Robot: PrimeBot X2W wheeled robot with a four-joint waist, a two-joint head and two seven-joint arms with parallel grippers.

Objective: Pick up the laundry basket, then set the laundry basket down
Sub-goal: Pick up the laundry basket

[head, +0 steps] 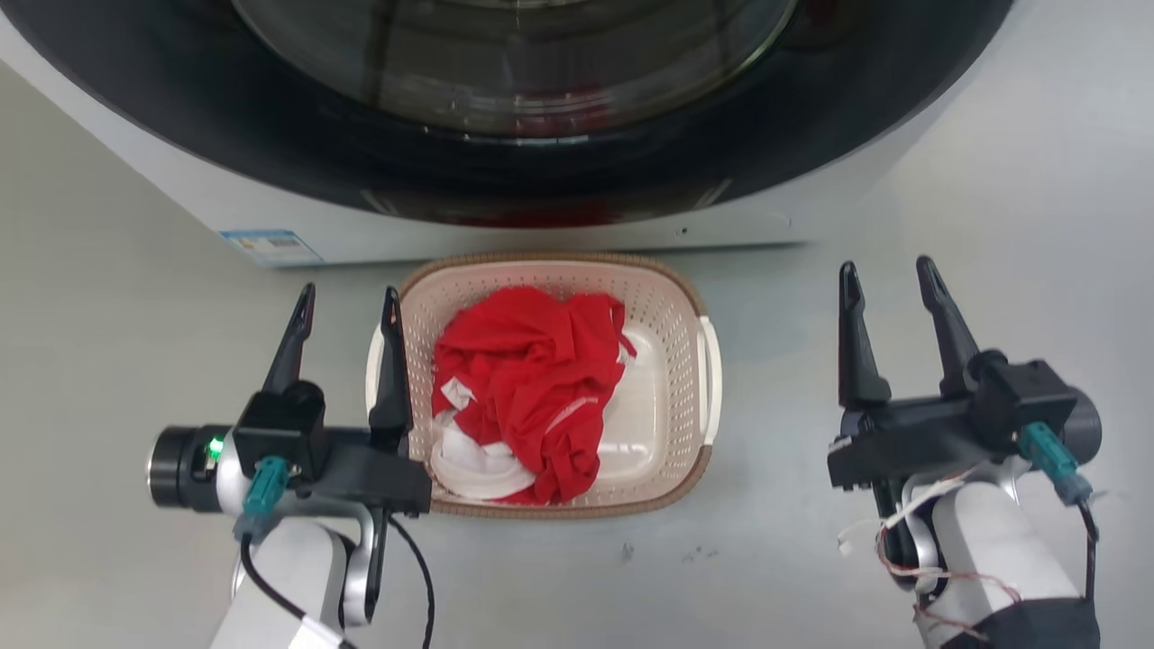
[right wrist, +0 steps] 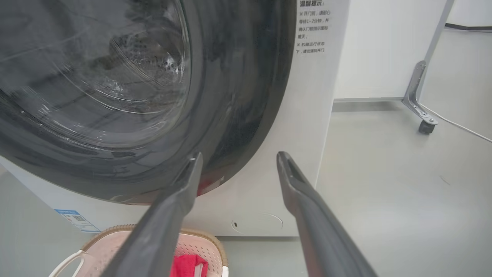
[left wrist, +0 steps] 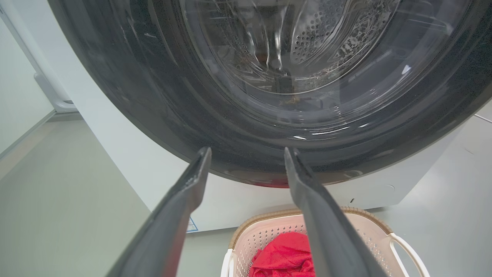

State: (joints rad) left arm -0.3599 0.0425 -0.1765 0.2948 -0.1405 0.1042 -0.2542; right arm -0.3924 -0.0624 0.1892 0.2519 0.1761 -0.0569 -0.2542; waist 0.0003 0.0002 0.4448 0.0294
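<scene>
The pale pinkish-beige perforated plastic laundry basket [head: 669,347], with its brown woven-look rim, sits on the grey floor just in front of the white front-loading washing machine [head: 180,194], which stands at its 12 o'clock. Crumpled red and white clothing [head: 523,379] lies inside. The left gripper [head: 349,297] is spread wide at the basket's 9 o'clock, its inner finger over the white handle. The right gripper [head: 887,266], equally wide, is well apart at 3 o'clock. A lift started before the right side reaches its handle would likely tip the basket and spill the clothes; drifting toward 12 o'clock risks striking the washer door.
</scene>
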